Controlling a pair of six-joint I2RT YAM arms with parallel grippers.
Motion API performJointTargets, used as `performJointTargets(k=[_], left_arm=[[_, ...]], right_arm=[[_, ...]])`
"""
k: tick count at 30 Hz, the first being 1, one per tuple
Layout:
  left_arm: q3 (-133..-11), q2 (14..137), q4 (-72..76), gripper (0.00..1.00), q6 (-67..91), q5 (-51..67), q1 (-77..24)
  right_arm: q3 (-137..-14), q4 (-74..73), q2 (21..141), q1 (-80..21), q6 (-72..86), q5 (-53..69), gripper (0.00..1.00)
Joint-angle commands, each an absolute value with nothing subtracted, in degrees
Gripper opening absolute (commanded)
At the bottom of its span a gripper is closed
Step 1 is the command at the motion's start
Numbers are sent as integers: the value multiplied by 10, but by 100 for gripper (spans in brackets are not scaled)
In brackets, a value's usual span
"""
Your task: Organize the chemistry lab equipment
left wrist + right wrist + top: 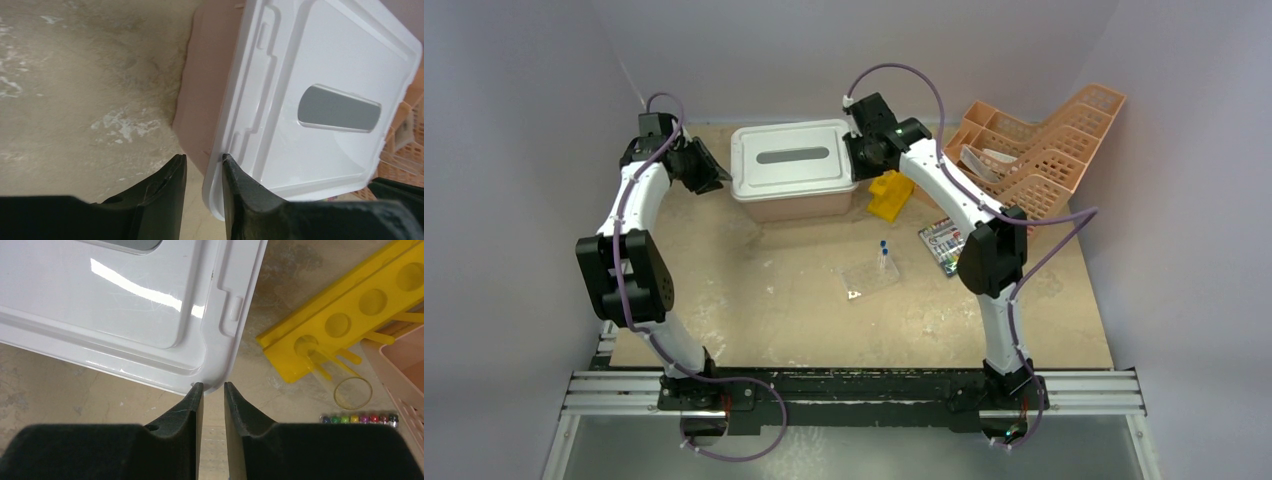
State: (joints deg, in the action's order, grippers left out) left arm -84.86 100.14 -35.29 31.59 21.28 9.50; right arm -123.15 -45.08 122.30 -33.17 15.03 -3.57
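A pink bin [796, 204] with a white lid [792, 158] stands at the back middle of the table. My left gripper [714, 175] is at the lid's left end. In the left wrist view the left gripper [202, 157] is open, with the rim of the lid [300, 50] between the jaws and a gap beside one finger. My right gripper [861, 150] is at the lid's right end. In the right wrist view the right gripper [213, 385] pinches the corner of the lid [125, 315] at its tips. A clear well plate [871, 275] and blue-capped tubes [883, 248] lie mid-table.
A yellow tube rack [889, 195] lies just right of the bin, seen as the yellow rack [340, 325] in the right wrist view. A strip of coloured pieces [944, 245] lies near the right arm. Orange baskets [1039, 150] stand at the back right.
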Motion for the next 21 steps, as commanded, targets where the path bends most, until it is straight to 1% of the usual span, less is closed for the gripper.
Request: performJointTargets(k=[1,5,8,10,14,17,19,21], left_arm=[[-917,956,-401,36,279,150,87],[-938,901,-394,49,280,132,87],[-918,862,-378,55,286,135,87],[-897,834,-369,56,287,139,87],[-855,769,-355,59,289,123,87],[-825,716,-347,66,276,112,86],[-810,683,-340,68,267,106,87],[-792,652,-332,69,262,100,86]], right_arm=[[-1202,-399,1167,-333,153,-89,23],[-1177,-310,1100,-333,142,-91,29],[-1157,-269,1052,-333,135,-64,32],[-1128,-246,1015,-333,134,-48,34],[-1013,-189,907,-332,140,-57,39],[-910,-165,816,-332,140,-109,44],[-845,-176,755,-332,140,-134,48],[-797,-192,693,-332,138,-186,51]])
